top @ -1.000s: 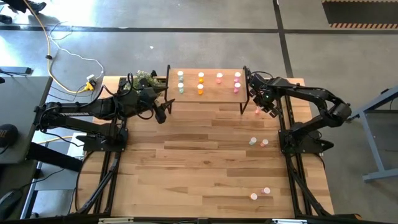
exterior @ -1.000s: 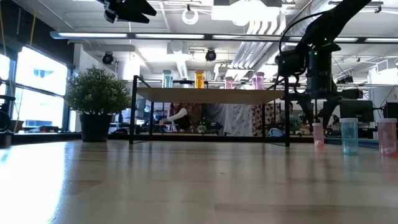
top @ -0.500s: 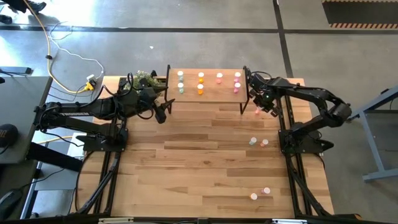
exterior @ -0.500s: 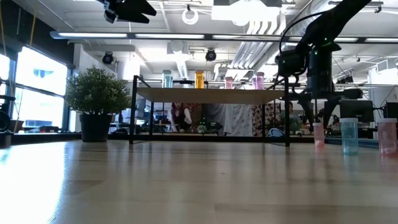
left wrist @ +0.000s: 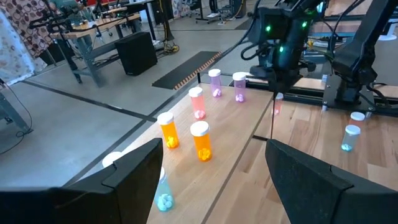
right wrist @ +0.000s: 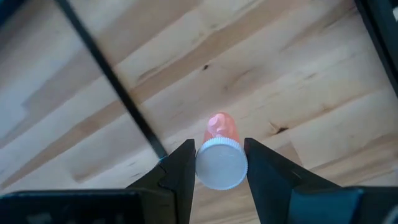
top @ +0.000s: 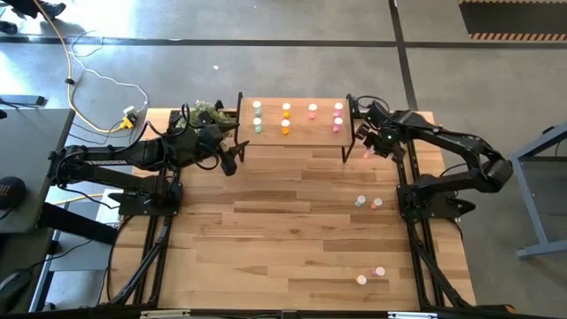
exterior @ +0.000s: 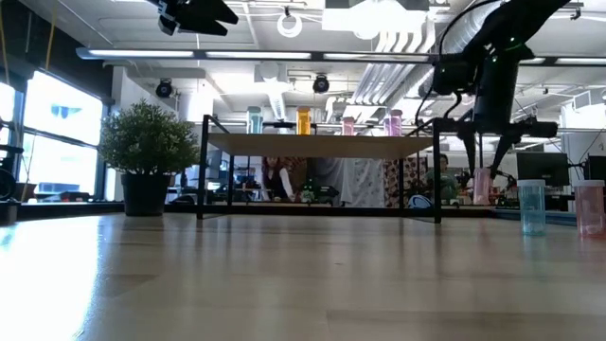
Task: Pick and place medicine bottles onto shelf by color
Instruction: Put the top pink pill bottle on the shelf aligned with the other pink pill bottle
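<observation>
A: Right gripper [right wrist: 217, 163]?
B: Jaws are clenched on a red-pink bottle [right wrist: 219, 157], gripped at its white cap. It is seen just off the shelf's [top: 297, 133] right front leg in the high view. In the low view the bottle [exterior: 482, 186] appears lifted clear of the table [top: 283, 239], hanging under the gripper.

A: Left gripper [top: 232, 158]?
B: Jaws are spread wide, nothing is held. It is parked by the shelf's left end, near the potted plant [top: 205, 110].

A: Shelf contents?
B: Seven bottles are counted on top, left to right in the high view: pale green pair [top: 257, 117], orange pair [top: 286, 118], single red-pink bottle [top: 313, 110], pink pair [top: 337, 116].

A: Loose bottles?
B: Two pairs are left on the table on the right side. A green bottle [top: 360, 202] and a red-pink one [top: 376, 204] stand just beside each other mid-table; an orange one [top: 361, 280] and a pink one [top: 380, 272] are nearer the front edge.

A: Background?
B: A person [exterior: 275, 177] is visible under the shelf in the low view, far off.
</observation>
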